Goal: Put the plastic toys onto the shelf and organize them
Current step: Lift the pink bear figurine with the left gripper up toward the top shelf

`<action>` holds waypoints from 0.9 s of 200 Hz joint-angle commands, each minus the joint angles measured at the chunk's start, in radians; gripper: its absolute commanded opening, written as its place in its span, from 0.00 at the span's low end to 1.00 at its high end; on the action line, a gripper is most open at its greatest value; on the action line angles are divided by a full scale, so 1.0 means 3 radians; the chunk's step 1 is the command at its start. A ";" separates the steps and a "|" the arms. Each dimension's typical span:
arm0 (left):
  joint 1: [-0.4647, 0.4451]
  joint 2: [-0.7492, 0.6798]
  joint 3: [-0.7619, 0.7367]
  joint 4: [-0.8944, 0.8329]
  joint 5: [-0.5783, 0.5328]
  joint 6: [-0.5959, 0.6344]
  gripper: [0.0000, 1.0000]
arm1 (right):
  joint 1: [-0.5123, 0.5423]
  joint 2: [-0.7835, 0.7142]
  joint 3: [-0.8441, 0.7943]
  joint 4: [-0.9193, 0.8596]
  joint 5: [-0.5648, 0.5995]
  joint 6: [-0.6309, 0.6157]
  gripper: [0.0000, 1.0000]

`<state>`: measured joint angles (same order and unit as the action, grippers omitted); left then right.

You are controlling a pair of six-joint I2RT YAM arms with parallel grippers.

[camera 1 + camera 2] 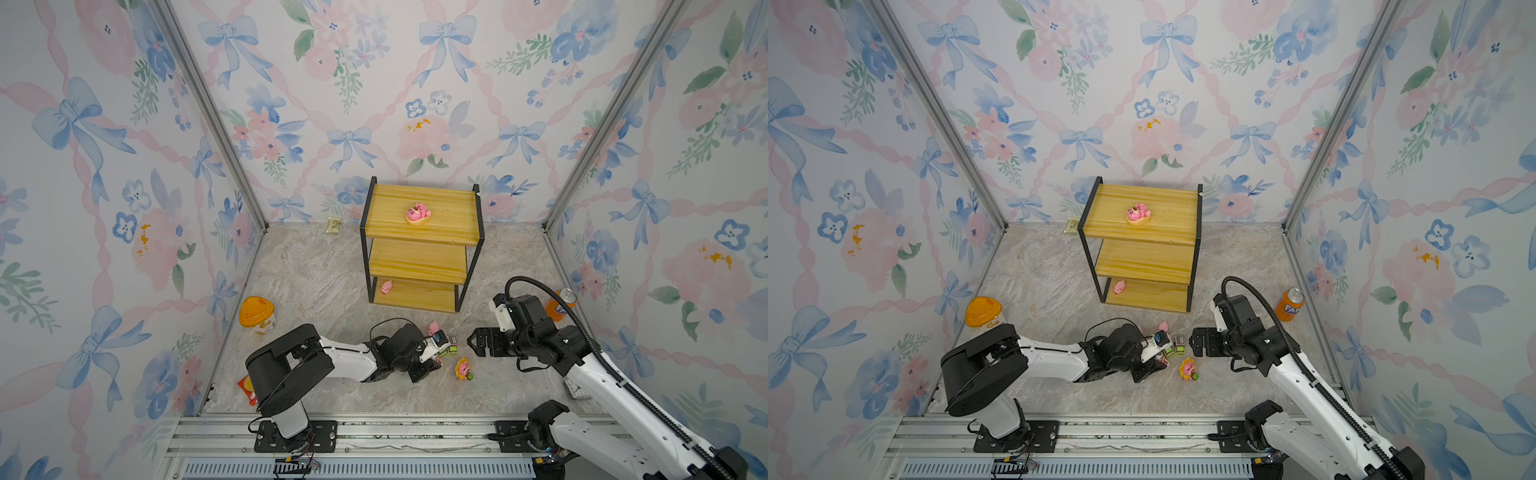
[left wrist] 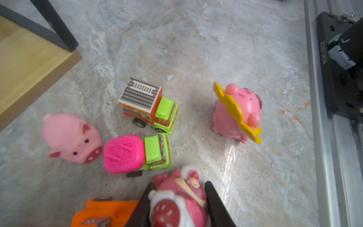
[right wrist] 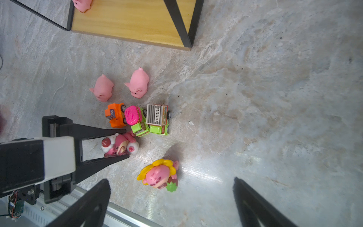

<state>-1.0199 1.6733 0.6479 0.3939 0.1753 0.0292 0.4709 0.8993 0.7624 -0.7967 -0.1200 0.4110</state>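
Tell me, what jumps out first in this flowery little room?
The yellow three-tier shelf stands near the flowered back wall, a pink bear figurine on its top board and a pale pink pig on the bottom one. In front, mini cars and two more pigs huddle on the marble floor, where the left arm's jaws grip a dark pink bear; the right arm's jaws stand wide open nearby.

Glossy moulded plastic gleams on the bear figurine [image 3: 117, 146] and the pink-green car [image 2: 125, 153]; the pale pig [image 2: 71, 138] looks softer and matt. The shelf [image 1: 419, 259] pairs smooth, satin-finished wooden boards with a thin matt black metal frame. The tabletop [image 3: 255, 98], marble-patterned, is smooth with a faint sheen; the soda can [image 1: 1289, 305] at its right edge is shiny metal.
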 commanded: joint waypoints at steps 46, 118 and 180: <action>0.0060 -0.0151 -0.0021 -0.0213 0.0002 0.0119 0.21 | -0.0029 -0.0056 0.0009 -0.0006 -0.0010 0.0010 1.00; 0.0086 -0.0600 0.0455 -0.1120 -0.0075 0.0021 0.15 | -0.0034 -0.0053 0.0046 -0.0019 -0.0011 0.0005 1.00; 0.0253 -0.1163 0.1055 -0.1767 -0.0113 -0.0011 0.13 | -0.0033 0.0101 0.0009 -0.0002 0.0023 0.0061 0.99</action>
<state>-0.9710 1.3823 0.8883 -0.0360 0.1547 0.0402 0.4702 0.9047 0.7624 -0.7937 -0.1200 0.4126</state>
